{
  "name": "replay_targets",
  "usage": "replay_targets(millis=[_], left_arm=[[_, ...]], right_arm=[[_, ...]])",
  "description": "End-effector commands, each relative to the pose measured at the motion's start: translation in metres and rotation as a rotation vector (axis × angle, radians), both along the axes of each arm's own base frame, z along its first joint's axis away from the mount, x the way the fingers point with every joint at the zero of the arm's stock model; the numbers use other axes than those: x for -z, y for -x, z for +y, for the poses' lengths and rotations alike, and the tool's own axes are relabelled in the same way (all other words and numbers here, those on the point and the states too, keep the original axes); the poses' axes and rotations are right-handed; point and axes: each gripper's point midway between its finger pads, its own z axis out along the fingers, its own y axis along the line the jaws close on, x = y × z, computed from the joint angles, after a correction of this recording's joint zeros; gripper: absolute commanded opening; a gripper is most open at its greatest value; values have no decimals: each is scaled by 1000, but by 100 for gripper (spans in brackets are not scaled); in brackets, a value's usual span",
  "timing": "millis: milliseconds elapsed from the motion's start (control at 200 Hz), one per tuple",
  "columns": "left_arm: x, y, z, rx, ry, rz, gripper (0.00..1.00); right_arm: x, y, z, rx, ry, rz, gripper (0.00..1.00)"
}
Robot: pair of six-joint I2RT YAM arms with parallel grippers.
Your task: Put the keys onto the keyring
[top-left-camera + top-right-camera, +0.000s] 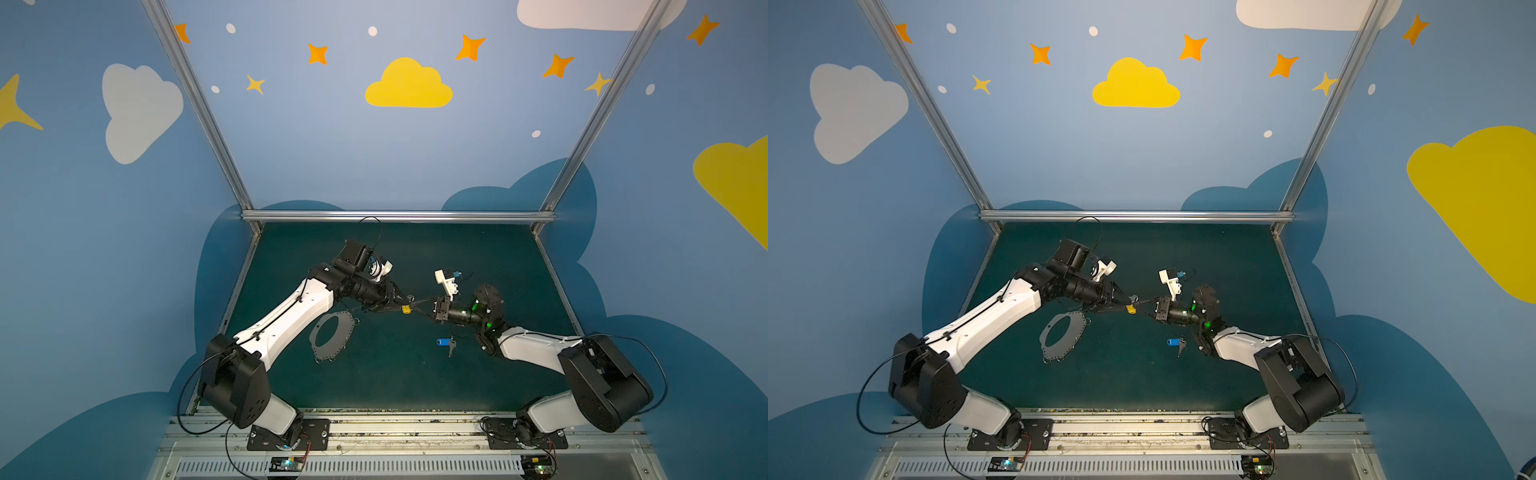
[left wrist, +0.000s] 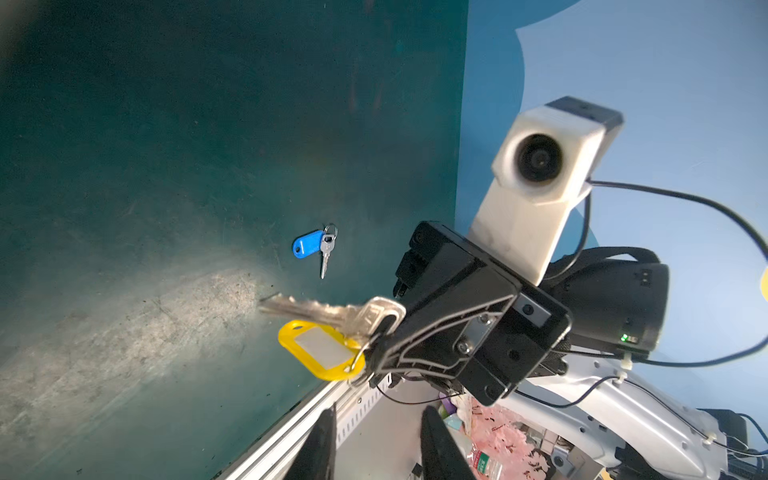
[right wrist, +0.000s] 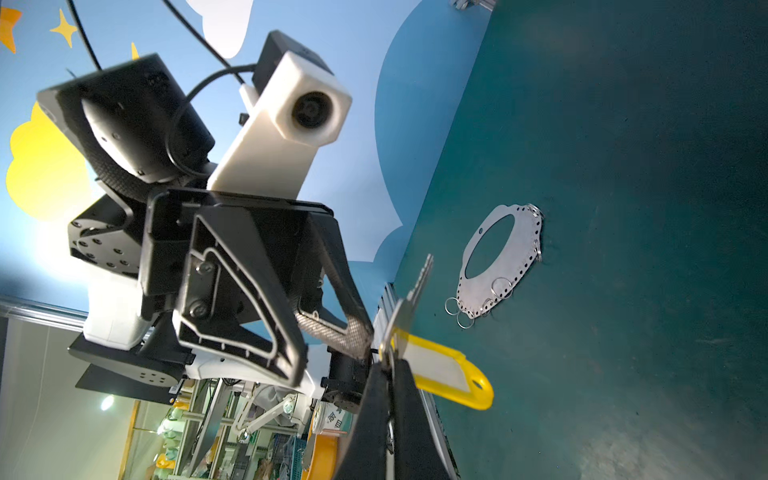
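While both my arms meet in the air above the middle of the green table (image 1: 395,386), my right gripper (image 3: 390,369) has its jaws pressed tight together on the yellow-tagged key (image 2: 328,309), pinching it at the head end, where a small ring joins it to its yellow tag (image 3: 444,374). That key is off the table, its blade pointing away from my right fingers and the tag hanging beside it. My left gripper (image 2: 379,415) faces it from the other side with its jaws part-way open, a clear gap between the two fingers and nothing held in them. In the right wrist view one left fingertip (image 3: 349,334) sits just beside the key's head; I cannot tell whether it touches.

The blue-tagged key (image 1: 445,343) lies flat on the table near my right wrist, its blue tag (image 2: 308,244) lying next to the silver blade. The keyring (image 1: 326,353) (image 1: 1056,353), a flat grey plate with a large oval hole, lies flat on the table near my left arm in both top views. Several small wire rings (image 3: 457,309) hang from the holes along its edge. Neither key is on it, and the blue-tagged key lies well apart from it.
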Motion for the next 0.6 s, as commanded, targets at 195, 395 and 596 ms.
replay_targets(millis=[195,395,596], left_arm=[[-18,-11,6,-169,137,-104,30],[-23,-12,-3,-228,235,-125,29],[-21,-12,-12,-229,249,-123,29]], right_arm=[[-29,-14,-3,105,-78,-56,0],[-33,-13,3,133,-92,-67,0],[-35,-12,8,149,-110,-68,0]])
